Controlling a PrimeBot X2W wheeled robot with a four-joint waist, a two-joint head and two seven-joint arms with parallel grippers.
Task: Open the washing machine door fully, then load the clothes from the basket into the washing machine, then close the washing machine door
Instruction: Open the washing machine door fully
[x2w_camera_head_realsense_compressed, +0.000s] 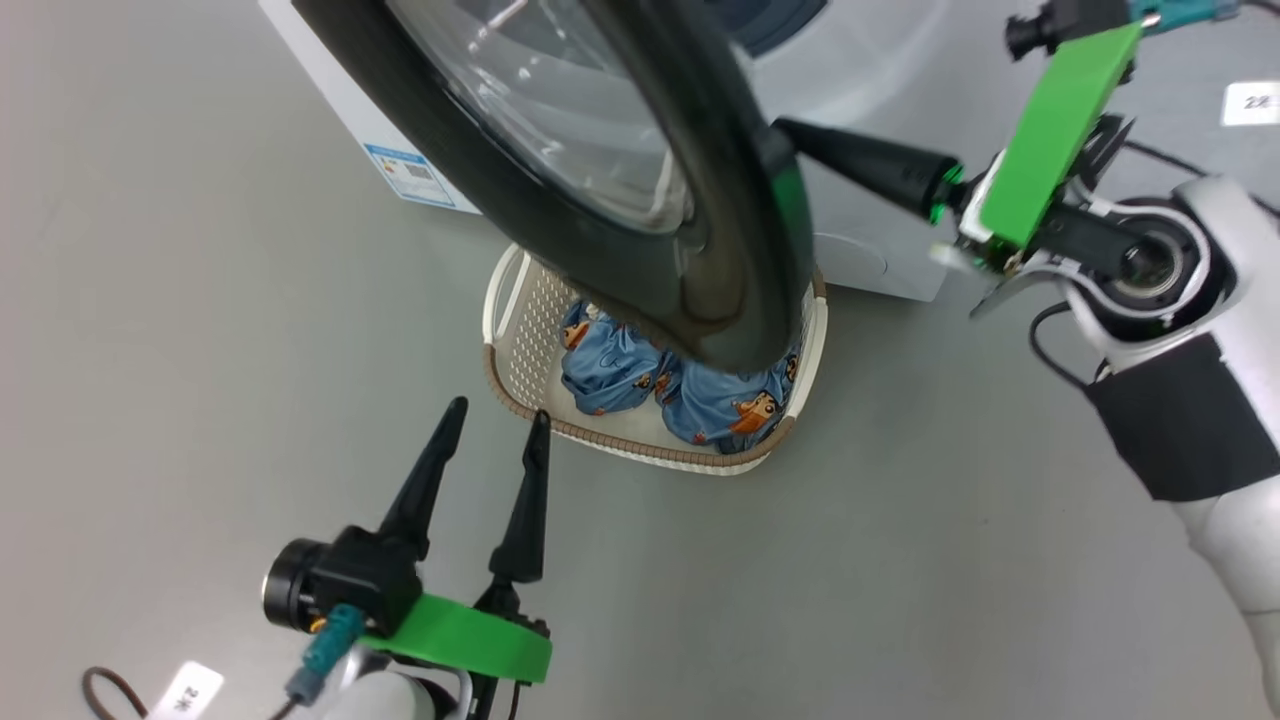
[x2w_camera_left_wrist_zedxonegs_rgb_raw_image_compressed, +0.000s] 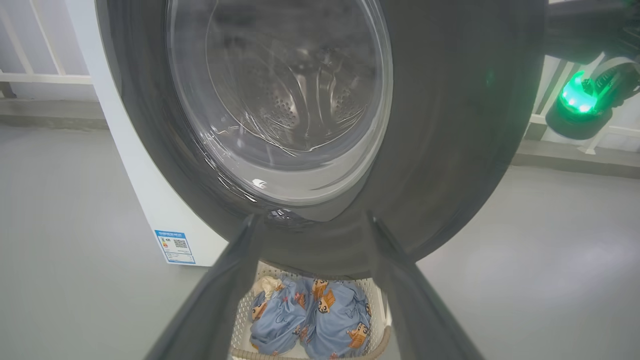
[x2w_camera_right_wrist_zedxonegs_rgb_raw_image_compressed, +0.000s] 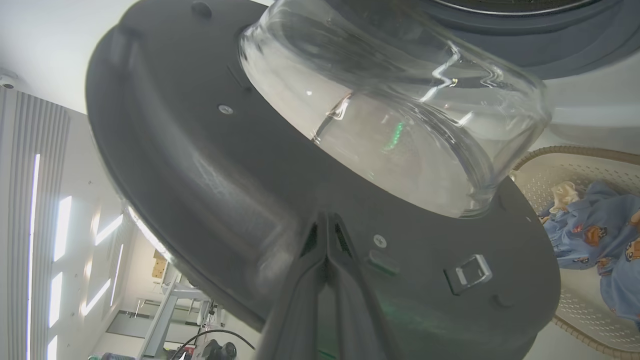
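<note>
Head view: black-rimmed glass door (x2w_camera_head_realsense_compressed: 480, 190) part-open, right gripper (x2w_camera_head_realsense_compressed: 787, 125) pinched closed behind | left gripper (x2w_camera_head_realsense_compressed: 500, 410) wide | blue printed clothes (x2w_camera_head_realsense_compressed: 610, 365) waiting in cream perforated basket (x2w_camera_head_realsense_compressed: 535, 330)

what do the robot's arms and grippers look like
The left gripper and right gripper each have two long tapering black fingers on a bright green plate, beside a black camera barrel and a teal cable plug. The arm shells are glossy pale grey; the right arm wears a black band. A green light glows at the right gripper's base.
</note>
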